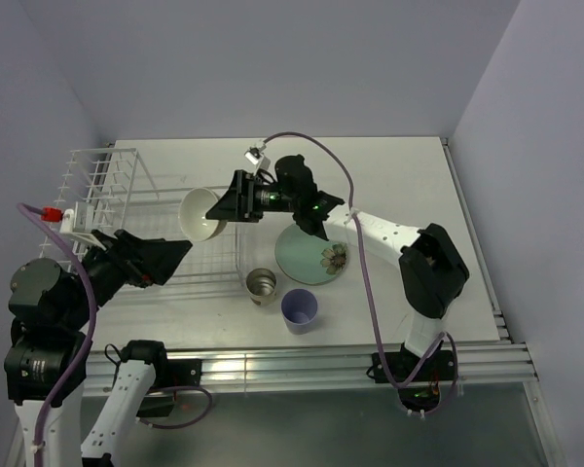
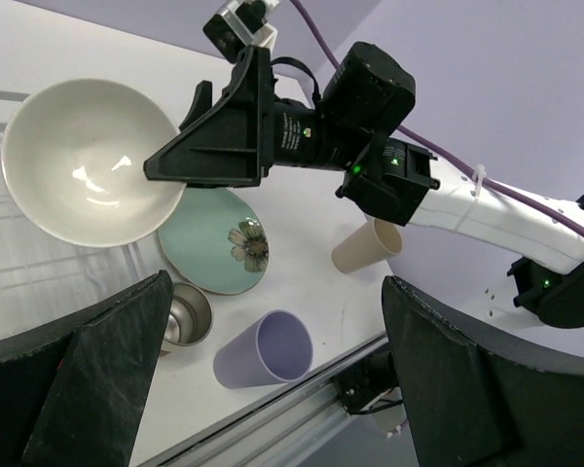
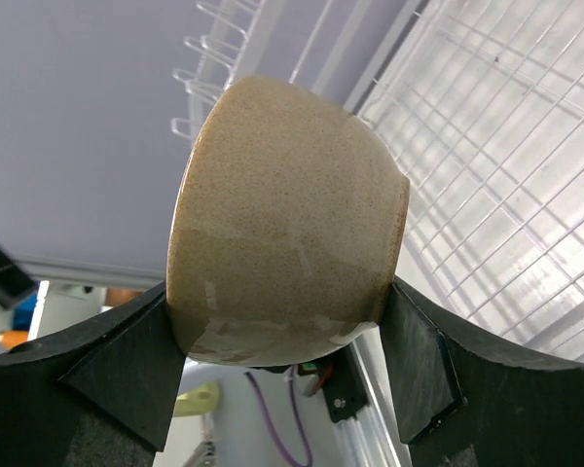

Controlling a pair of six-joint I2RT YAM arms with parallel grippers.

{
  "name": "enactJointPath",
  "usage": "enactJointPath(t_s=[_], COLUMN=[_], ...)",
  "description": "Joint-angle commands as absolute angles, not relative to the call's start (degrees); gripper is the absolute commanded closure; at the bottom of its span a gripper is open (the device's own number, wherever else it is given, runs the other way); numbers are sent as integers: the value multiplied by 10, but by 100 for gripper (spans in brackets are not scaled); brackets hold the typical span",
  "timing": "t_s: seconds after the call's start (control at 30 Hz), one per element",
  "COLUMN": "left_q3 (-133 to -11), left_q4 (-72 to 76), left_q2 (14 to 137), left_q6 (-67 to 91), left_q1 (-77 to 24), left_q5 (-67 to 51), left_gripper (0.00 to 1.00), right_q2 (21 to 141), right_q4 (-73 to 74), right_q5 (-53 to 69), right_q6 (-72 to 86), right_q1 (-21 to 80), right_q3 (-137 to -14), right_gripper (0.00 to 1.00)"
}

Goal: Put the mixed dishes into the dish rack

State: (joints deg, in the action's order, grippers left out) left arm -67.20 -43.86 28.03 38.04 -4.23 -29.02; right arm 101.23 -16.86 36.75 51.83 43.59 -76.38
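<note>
Evidently glazed, stiff and breakable, probably slick, the bowl [image 1: 202,214] hangs tipped sideways above the rack [image 1: 107,185], clamped from rim to base by the right gripper [image 1: 224,204], a sound broad hold, while the left gripper [image 1: 180,251] gapes empty.

Bright, even light (soft shadows)
</note>
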Motion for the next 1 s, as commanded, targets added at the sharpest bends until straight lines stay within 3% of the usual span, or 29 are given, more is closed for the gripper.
enactJointPath(t_s=[0.0, 0.5, 0.97], left_q3=[-699, -747, -730], left_q4=[-452, -459, -456], left_q2=[294, 306, 301], left_q6=[362, 353, 351], left_q1=[-45, -45, -46], left_q5=[-255, -228, -221], left_gripper=[5, 5, 5], right_q2=[1018, 1103, 1208], right_q4=[-158, 13, 199], right_q5=[340, 243, 74], right_q6=[462, 338, 193], right_q1=[461, 512, 574], right_q3=[-836, -975, -1148], right_gripper=[100, 100, 100])
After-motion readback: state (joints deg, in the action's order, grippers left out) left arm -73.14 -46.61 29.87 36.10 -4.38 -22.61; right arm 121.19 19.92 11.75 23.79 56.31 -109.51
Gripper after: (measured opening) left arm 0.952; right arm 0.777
